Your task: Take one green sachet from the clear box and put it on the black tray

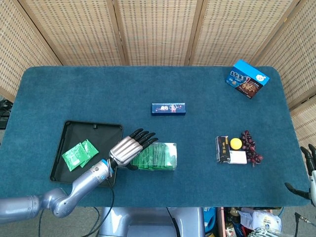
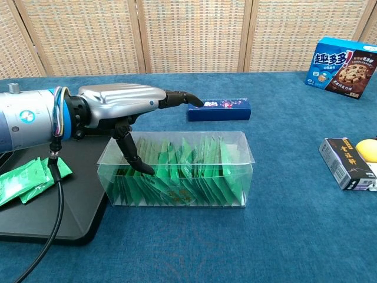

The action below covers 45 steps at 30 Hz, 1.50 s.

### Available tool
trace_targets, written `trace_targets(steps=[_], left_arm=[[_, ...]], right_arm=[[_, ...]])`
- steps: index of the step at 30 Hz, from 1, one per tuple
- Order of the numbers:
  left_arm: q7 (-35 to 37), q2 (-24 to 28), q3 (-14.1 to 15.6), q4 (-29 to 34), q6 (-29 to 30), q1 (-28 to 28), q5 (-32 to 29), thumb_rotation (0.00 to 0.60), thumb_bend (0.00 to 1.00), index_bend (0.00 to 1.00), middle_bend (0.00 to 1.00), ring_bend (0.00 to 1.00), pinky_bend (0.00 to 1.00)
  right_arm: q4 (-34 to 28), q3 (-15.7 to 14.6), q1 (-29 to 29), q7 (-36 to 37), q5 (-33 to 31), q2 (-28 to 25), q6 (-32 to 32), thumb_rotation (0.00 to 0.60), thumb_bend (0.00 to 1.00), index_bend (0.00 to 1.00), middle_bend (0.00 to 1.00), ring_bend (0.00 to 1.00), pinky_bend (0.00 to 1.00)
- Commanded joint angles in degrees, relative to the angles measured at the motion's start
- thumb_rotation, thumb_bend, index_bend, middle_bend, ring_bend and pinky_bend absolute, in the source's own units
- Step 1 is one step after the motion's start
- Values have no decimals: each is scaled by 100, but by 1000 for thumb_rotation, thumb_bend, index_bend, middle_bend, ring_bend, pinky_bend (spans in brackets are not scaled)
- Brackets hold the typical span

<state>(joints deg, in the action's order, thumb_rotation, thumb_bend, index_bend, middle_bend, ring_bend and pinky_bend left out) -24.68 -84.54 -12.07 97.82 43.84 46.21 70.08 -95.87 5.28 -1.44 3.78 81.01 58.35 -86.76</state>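
My head camera sits high above the near edge of the worktop [image 1: 98, 94] and looks steeply down, taking in the whole blue surface to the wicker screens [image 1: 158, 29] behind it. My chest camera sits low at the near edge, close in, facing obliquely down across the worktop toward those screens. Both views share the clear box [image 1: 153, 156] of green sachets, the black tray [image 1: 69, 132], the dark blue carton [image 1: 168, 108], the blue biscuit box [image 1: 248, 78] and my left hand [image 1: 129, 149]. My right hand [image 1: 310, 168] appears only at the head view's right margin.
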Motion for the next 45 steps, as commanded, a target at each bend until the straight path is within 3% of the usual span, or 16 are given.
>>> trace_targets(steps=[1, 5, 10, 15, 29, 36, 45], left_arm=[[-34, -44, 45, -49, 36, 63, -66, 600, 0, 0, 0, 0, 0], [-32, -80, 106, -76, 59, 133, -157, 600, 23, 0, 0, 0, 0], [12, -75, 177, -76, 122, 200, -194, 600, 261, 0, 0, 0, 0], [111, 0, 226, 16, 230, 223, -130, 600, 332, 0, 0, 0, 0], [235, 307, -34, 187, 386, 363, -562, 600, 362, 91, 0, 0, 0], [323, 675, -293, 378, 377, 524, -1107, 600, 363, 130, 0, 0, 0], [431, 942, -319, 102, 27, 828, -1812, 600, 364, 162, 0, 0, 0]], right_arm=[[6, 3, 5, 9, -9, 0, 9, 600, 0, 0, 0, 0, 0], [19, 0, 11, 31, -17, 0, 27, 600, 0, 0, 0, 0, 0], [25, -4, 10, 47, -14, -1, 25, 600, 0, 0, 0, 0, 0], [33, -15, 22, 52, -21, -1, 62, 600, 0, 0, 0, 0, 0], [25, -51, 67, -41, -46, 17, 177, 600, 0, 0, 0, 0, 0], [38, -49, 92, -79, -89, 35, 229, 600, 0, 0, 0, 0, 0], [49, -51, 127, -134, -137, 62, 298, 600, 0, 0, 0, 0, 0]])
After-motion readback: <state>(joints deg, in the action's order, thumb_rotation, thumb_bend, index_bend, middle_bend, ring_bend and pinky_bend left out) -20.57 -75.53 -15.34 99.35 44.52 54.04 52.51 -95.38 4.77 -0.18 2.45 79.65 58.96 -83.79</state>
